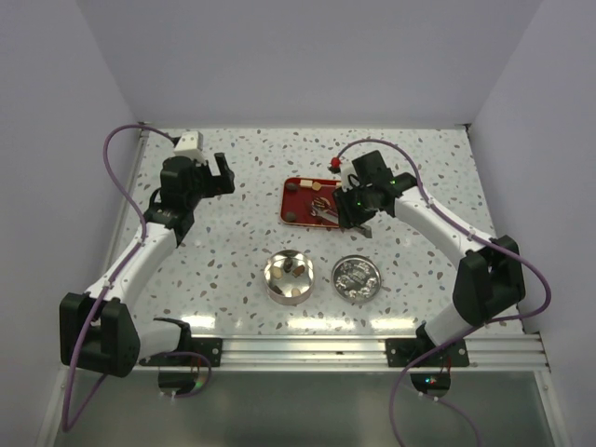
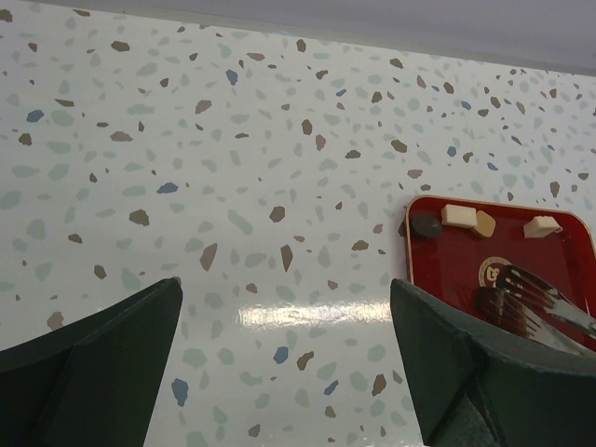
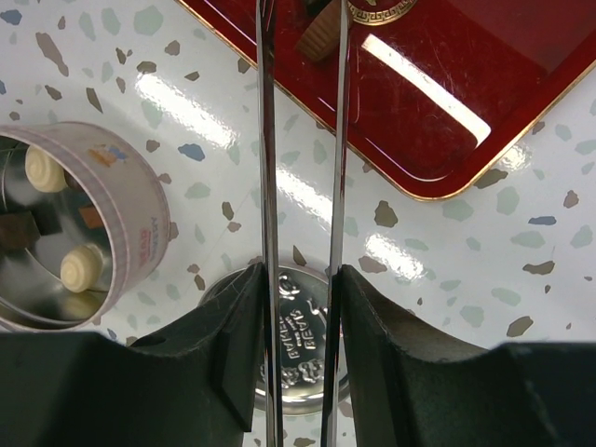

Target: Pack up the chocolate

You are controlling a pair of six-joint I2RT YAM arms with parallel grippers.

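Several small chocolate pieces lie on the red tray (image 1: 296,216): a cream square (image 2: 456,215), a tan one (image 2: 484,223), a cream one (image 2: 542,226) and a dark round one (image 2: 426,224). My right gripper (image 3: 298,307) is shut on metal tongs (image 3: 268,140), whose arms reach over the tray. A mid-brown piece (image 3: 321,33) sits between the arms at the top edge. The tong tips (image 2: 535,296) are by the tray's gold logo. The open round tin (image 1: 287,276) holds cream (image 3: 47,168) and dark (image 3: 19,228) pieces. My left gripper (image 2: 284,372) is open and empty over bare table, left of the tray.
The tin's shiny embossed lid (image 1: 357,277) lies flat right of the tin, under my right gripper in the right wrist view (image 3: 303,345). White walls enclose the speckled table on three sides. A metal rail runs along the near edge.
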